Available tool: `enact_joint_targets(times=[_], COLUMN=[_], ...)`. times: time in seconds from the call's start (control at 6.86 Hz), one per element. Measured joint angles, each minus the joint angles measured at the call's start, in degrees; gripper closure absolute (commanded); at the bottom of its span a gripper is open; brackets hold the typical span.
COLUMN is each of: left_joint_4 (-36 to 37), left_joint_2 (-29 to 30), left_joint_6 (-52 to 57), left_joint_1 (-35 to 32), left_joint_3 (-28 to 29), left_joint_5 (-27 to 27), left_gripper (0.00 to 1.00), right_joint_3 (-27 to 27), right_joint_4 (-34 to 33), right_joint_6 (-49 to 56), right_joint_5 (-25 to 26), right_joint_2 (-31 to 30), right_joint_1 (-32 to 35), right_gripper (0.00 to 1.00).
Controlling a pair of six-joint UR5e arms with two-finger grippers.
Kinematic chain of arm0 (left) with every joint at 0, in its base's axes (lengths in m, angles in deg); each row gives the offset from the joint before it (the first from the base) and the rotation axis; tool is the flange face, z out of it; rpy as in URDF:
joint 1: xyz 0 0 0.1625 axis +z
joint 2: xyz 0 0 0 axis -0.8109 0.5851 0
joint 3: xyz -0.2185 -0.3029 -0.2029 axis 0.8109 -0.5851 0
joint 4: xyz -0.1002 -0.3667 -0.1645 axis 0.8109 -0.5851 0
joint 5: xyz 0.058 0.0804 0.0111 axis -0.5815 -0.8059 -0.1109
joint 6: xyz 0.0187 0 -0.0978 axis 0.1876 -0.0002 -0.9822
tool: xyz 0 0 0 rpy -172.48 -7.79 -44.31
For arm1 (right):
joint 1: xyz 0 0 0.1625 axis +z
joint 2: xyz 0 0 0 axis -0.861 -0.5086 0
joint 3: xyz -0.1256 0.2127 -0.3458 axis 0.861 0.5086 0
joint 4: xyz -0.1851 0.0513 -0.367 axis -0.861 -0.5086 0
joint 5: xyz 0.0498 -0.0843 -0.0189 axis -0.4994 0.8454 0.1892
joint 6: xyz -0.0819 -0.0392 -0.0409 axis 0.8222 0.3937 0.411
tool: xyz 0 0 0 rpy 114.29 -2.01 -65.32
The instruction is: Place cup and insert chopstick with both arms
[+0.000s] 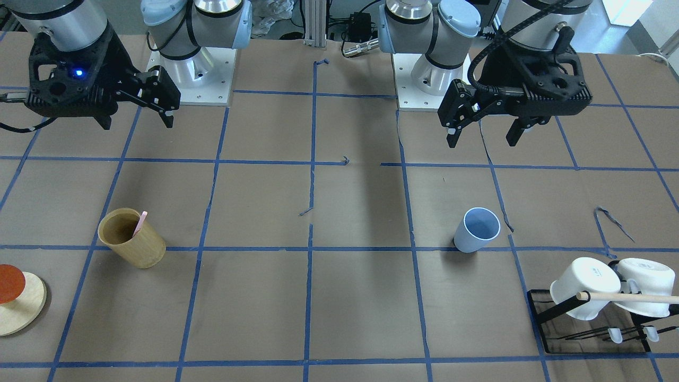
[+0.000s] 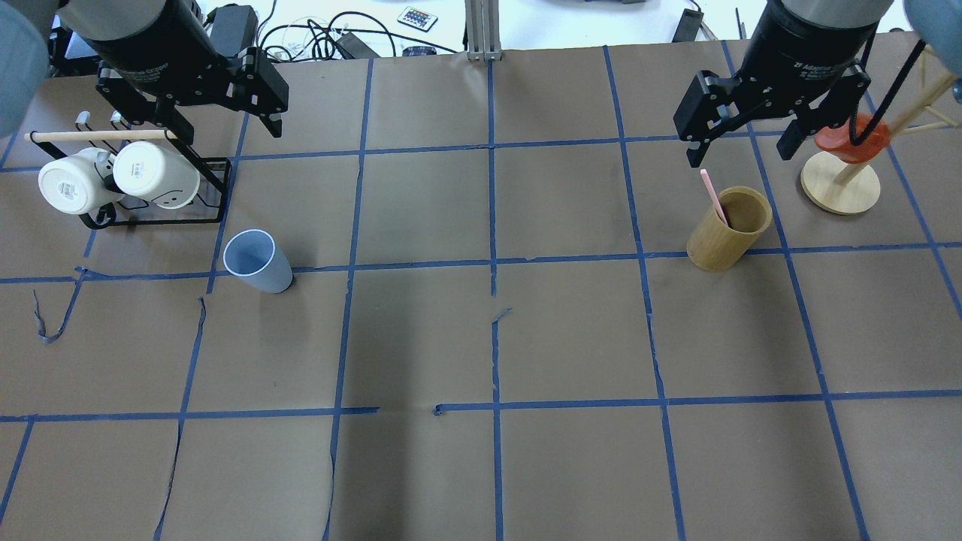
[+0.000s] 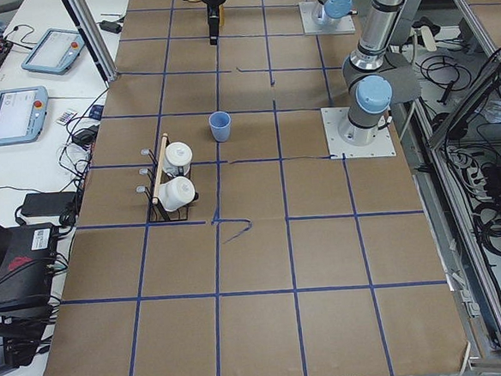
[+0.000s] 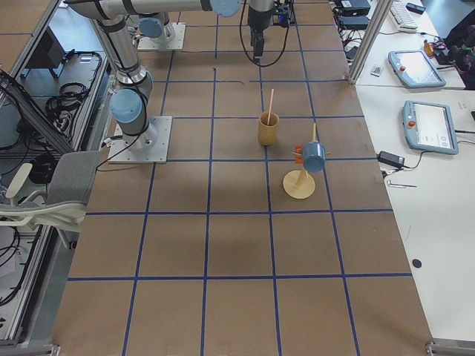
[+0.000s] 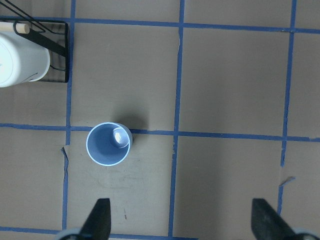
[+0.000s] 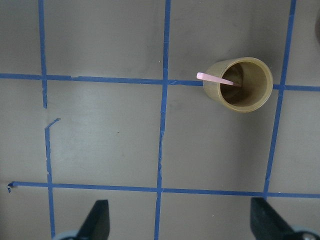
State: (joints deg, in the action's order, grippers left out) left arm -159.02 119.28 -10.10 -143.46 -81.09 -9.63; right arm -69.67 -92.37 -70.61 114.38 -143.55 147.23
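- The left end effector (image 1: pixel 481 137) hangs high over the counter (image 1: pixel 360 307), pointing down, fingers spread, holding nothing; the right end effector (image 1: pixel 137 121) hangs likewise, released and empty.
- One blue cup (image 1: pixel 476 230) stands upright on the robot's left side; one bamboo holder (image 1: pixel 132 239) stands on its right, with one pink chopstick (image 1: pixel 140 223) leaning inside.
- Farthest out: two white mugs (image 1: pixel 586 286) on one black rack (image 1: pixel 554 309); one wooden stand (image 1: pixel 21 305).

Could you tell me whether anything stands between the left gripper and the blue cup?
Nothing visible does. The left gripper hangs open above bare paper, the blue cup stands alone, and the mug rack sits off to one side.
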Motion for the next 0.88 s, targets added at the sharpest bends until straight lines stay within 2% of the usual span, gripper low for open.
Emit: enact_joint_targets(times=[0.88], left_joint_4=[-0.57], left_joint_2=[0.16], left_joint_6=[0.06], left_joint_1=[-0.02], left_joint_3=[-0.06], left_joint_5=[0.18], left_gripper=[0.00], right_joint_3=[-0.02], right_joint_4=[0.04], right_joint_6=[-4.61], right_joint_5=[-0.56], right_joint_2=[0.12], right_joint_1=[-0.13], right_gripper=[0.00])
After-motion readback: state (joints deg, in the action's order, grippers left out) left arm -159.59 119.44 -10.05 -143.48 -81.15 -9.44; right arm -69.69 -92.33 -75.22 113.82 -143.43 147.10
